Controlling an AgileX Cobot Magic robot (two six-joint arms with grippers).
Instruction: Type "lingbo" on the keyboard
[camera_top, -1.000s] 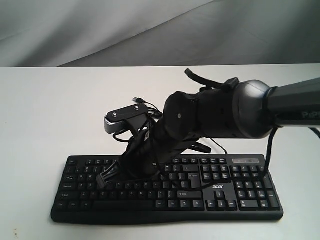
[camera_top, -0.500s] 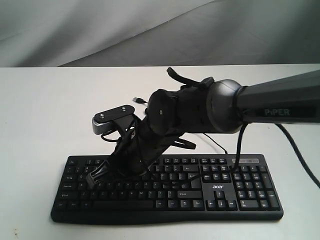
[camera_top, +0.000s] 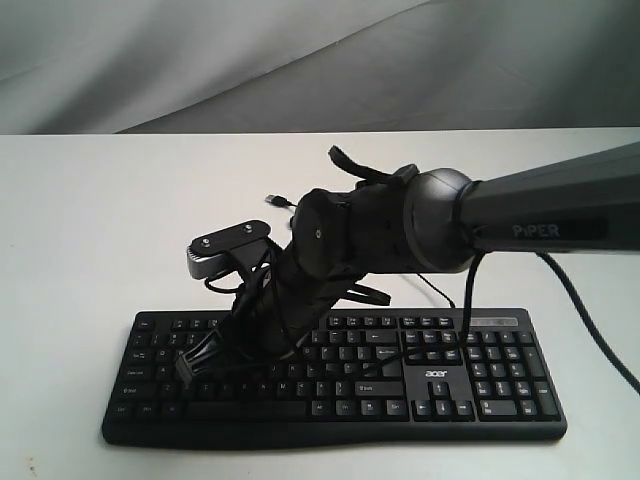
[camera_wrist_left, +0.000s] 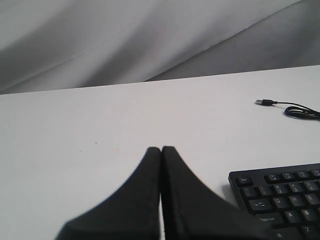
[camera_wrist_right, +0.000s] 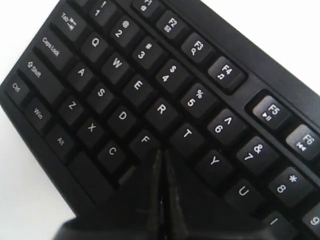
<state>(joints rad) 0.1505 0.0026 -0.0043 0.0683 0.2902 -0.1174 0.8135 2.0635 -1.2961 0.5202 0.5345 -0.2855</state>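
Right pincer (camera_wrist_right: 161, 154) over partly hidden keyboard (camera_wrist_right: 125, 85)

White tabletop (camera_top: 80, 230), matte, fills the lower part of my exterior view, lit soft & even. Its far edge runs straight across the pic, & right behind it there's a grey cloth backdrop (camera_top: 180, 60), wrinkled, w/ long diagonal folds. Cloth is lighter on the left, darker grey low & toward the right. My left wrist cam shows the same table & cloth.

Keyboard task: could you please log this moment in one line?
right pincer shut, tip over keyboard by F key | left pincer shut, off keyboard | contact unclear
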